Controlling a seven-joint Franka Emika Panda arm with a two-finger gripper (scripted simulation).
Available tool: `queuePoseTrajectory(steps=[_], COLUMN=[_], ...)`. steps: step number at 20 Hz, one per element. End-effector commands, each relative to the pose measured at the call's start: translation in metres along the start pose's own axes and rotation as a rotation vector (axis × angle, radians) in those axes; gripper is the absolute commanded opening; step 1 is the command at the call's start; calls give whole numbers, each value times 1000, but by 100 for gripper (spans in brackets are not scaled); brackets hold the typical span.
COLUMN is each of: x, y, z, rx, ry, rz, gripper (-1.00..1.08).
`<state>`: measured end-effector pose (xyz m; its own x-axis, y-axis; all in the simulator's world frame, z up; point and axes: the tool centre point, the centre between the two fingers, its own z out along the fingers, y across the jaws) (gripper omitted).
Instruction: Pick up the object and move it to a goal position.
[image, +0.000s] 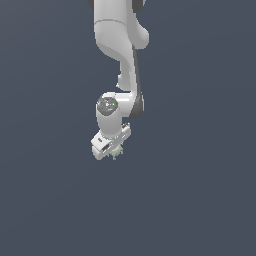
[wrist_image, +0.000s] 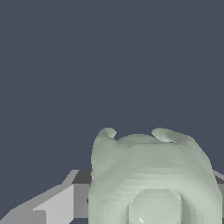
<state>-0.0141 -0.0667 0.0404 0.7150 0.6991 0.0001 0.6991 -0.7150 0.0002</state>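
The object (wrist_image: 148, 175) is a pale grey-green lumpy thing with short stubby protrusions. In the wrist view it fills the space between my fingers, one grey finger (wrist_image: 52, 203) showing beside it. In the exterior view the white arm hangs down the middle and my gripper (image: 113, 150) is shut on the object (image: 117, 151), of which only a small green bit peeks out under the hand. The object looks lifted off the flat surface, held in the gripper.
A plain dark blue-grey surface (image: 200, 200) lies all around. No other objects, containers or edges show in either view.
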Motion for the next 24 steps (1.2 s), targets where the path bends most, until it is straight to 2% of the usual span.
queuePoseTrajectory(steps=[1,14,24], x=[0,2,16], y=[0,-2,-20], z=[1,-7,-61], rx=[0,-1,-1], ry=[0,0,0], rz=[0,0,0], gripper=[-100,-100,-100])
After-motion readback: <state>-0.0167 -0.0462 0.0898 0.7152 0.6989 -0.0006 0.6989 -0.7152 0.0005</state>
